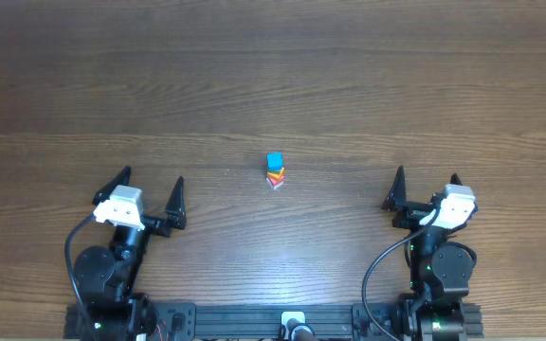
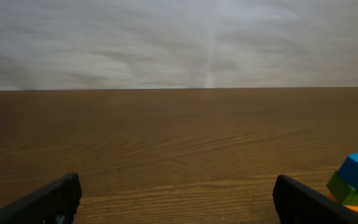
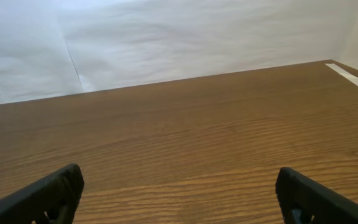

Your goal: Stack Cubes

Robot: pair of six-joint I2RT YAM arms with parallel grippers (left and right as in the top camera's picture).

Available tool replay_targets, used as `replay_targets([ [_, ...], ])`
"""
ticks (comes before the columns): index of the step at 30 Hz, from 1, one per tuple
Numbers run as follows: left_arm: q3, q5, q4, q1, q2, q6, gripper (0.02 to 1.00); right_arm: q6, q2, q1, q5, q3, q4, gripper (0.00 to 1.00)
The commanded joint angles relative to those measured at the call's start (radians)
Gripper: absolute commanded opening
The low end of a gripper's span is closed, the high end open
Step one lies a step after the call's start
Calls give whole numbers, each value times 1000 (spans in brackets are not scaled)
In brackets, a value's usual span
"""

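The wooden table (image 1: 273,76) spans the whole work surface. A white backdrop (image 2: 179,37) is seen beyond its far edge in both wrist views.

The left arm (image 1: 112,270) is stationed at the near left of the table and the right arm (image 1: 439,270) at the near right. Both are held close to their bases, well apart from each other.

The left gripper (image 1: 150,195) is spread wide, with nothing held between its fingers. The right gripper (image 1: 426,189) is likewise spread wide and nothing is held in it. Bare table is seen between the fingers of each.

The stack of cubes (image 1: 275,171) is located near the middle of the table, between the two grippers and slightly farther from the arm bases than either. It is touched by neither gripper. In the left wrist view it is seen just beyond that gripper's right-hand finger.

The blue cube (image 1: 274,161) is placed on top. The green cube (image 2: 345,186) is seated directly beneath it, turned slightly out of line with it. The orange cube (image 1: 276,174) is positioned below the green one. A reddish layer (image 1: 275,183) is visible at the base in the top view; its shape cannot be told.
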Motion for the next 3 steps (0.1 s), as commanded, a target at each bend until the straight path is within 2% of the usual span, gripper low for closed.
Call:
replay_targets([
  [1, -10, -2, 5, -5, -6, 18, 1000, 9, -10, 6, 17, -6, -2, 991],
  [3, -10, -2, 5, -5, -6, 18, 1000, 9, -10, 6, 17, -6, -2, 991],
])
